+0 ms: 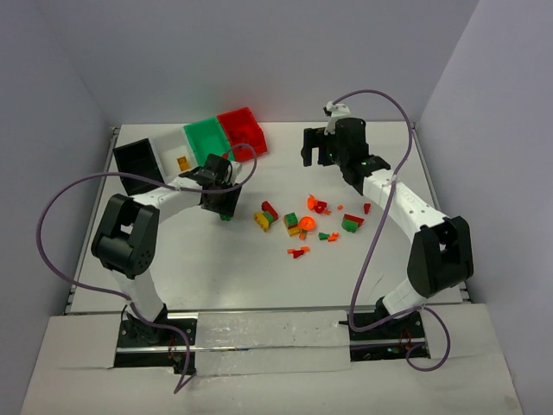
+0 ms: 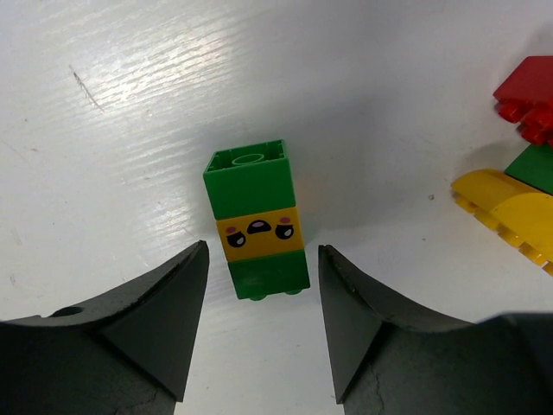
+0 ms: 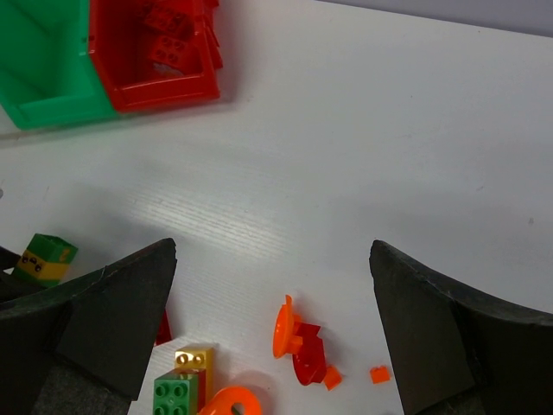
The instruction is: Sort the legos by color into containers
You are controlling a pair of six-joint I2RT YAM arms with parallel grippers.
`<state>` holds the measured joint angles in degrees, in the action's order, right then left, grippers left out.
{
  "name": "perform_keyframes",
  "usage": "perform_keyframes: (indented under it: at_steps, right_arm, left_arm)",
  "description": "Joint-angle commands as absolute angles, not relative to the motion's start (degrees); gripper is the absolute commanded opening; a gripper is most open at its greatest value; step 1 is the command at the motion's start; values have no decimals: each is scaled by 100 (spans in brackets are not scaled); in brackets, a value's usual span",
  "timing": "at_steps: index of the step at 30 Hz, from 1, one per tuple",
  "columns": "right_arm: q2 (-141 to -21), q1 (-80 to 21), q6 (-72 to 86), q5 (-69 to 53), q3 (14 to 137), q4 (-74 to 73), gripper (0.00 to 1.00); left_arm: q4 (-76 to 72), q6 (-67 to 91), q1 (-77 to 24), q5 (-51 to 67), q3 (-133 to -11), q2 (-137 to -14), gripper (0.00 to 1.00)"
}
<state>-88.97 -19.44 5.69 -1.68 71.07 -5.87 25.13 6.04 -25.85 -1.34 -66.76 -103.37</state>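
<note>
The left gripper (image 2: 262, 259) stands partly open and holds nothing. Its two black fingers (image 2: 147, 328) fill the lower corners of the left wrist view. A stack of green bricks with a yellow face brick in the middle sits in the gap between them, with bare table showing on both sides, so neither finger touches it (the stack appears to lie on its side, its long axis running up the frame). In the overhead view this gripper is left of centre, just below the row of bins.

The step in hand looks like the pick of this stack. The next move calls for lowering so the fingers straddle the stack's narrow sides, closing squarely, then lifting it towards the right gripper, to pull the joined bricks apart. The green bin (image 1: 204, 138) stands between the white bin (image 1: 171, 151) and the red bin (image 1: 244, 130). The black bin (image 1: 138, 164) is at the left end.

The right gripper (image 3: 272, 251) hangs wide open and empty in the upper right of the overhead view. Below it the remaining legos (image 1: 302, 220) lie scattered near the centre of the table (image 1: 259, 277).
</note>
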Motion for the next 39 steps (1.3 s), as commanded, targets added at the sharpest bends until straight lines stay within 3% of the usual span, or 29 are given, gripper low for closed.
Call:
perform_keyframes:
  at_steps: [1,7,21,29,39]
  right_arm:
    - [-8648,-1916,544,-229,7153,-562,100]
    - [-8645,-1916,480,-427,7163,-621,100]
    - [-8793,-1920,1041,-1927,7071,-971,100]
    - [-9473,-2004,2343,-4146,7202,-770,100]
    - [-10076,-2598,3190,-5121,7541,-487,100]
  left_arm:
    - [2234,470,-2611,100,-6818,-10264,62]
    - [2292,332,-2594,310,-6630,-10181,56]
    - [2219,-935,-2070,1607,-6478,-9893,0]
    - [1840,-1803,-2160,2127,-5951,-8414,0]
    - [1962,-2131,-2709,2170,-5769,-7534,0]
